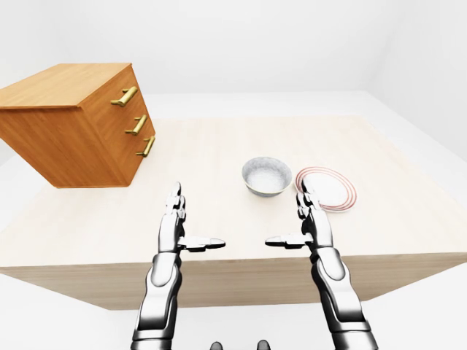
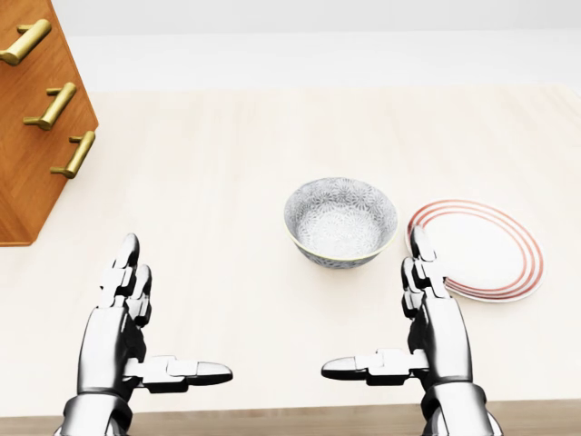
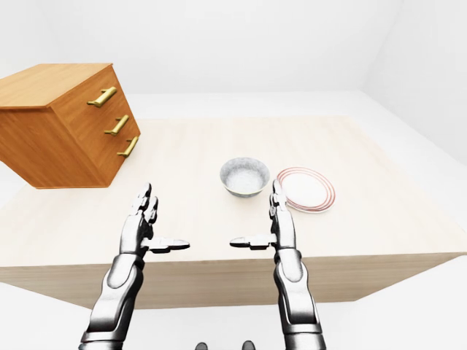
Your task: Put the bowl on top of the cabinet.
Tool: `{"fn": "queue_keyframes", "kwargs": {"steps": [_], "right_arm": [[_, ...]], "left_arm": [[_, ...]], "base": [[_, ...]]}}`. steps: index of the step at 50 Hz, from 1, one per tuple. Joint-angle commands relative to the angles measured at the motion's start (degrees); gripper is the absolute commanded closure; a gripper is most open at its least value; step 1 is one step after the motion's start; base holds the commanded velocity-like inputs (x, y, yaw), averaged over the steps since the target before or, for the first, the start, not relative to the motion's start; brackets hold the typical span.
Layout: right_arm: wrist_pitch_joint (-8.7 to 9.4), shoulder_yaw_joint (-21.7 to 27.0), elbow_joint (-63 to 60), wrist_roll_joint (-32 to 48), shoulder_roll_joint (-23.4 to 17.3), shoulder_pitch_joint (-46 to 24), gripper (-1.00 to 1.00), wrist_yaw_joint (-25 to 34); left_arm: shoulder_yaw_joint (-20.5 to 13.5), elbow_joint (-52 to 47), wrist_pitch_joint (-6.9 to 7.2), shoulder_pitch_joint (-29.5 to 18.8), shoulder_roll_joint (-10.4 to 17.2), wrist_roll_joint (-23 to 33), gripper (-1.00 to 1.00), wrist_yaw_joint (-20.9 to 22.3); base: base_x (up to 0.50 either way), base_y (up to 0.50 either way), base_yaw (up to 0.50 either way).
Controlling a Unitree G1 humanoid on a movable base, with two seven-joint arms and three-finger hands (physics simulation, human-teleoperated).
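A grey patterned bowl (image 2: 340,221) stands upright on the pale wooden table (image 2: 227,163), near the middle of the head view. The wooden cabinet (image 1: 73,124) with three brass handles sits at the table's left; its flat top (image 1: 62,84) is bare. My left hand (image 2: 150,341) is open at the lower left, fingers straight up, thumb pointing right. My right hand (image 2: 399,331) is open at the lower right, just below and right of the bowl, touching nothing.
A white plate (image 2: 481,250) with red rings lies right of the bowl, partly behind my right fingers (image 2: 422,263). The table's near edge (image 1: 241,266) runs just under both hands. White walls and floor surround the table.
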State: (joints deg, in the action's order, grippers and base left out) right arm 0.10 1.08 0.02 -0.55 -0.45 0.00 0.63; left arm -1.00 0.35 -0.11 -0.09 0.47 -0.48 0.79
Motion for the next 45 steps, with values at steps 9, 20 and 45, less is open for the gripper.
{"fn": "queue_keyframes", "kwargs": {"steps": [9,20,45], "right_arm": [[-0.43,1.69,1.16,-0.95,-0.78,-0.09,-1.0,0.65],[0.0,2.12,0.17,-0.95,-0.95,0.12,-1.0,0.46],[4.9,22.33,-45.92,-9.05,-2.65,5.9,-1.0,3.49]], "left_arm": [[-1.66,-2.01,1.18,0.2,0.64,-0.55,-1.0,0.51],[-1.74,-2.13,0.98,0.39,0.73,-0.25,-1.0,0.11],[-29.67,-35.55,5.11,0.81,8.13,-18.6,-1.0,-0.46]], "base": [[0.0,0.0,0.0],[0.0,0.0,0.0],[0.0,0.0,0.0]]}}
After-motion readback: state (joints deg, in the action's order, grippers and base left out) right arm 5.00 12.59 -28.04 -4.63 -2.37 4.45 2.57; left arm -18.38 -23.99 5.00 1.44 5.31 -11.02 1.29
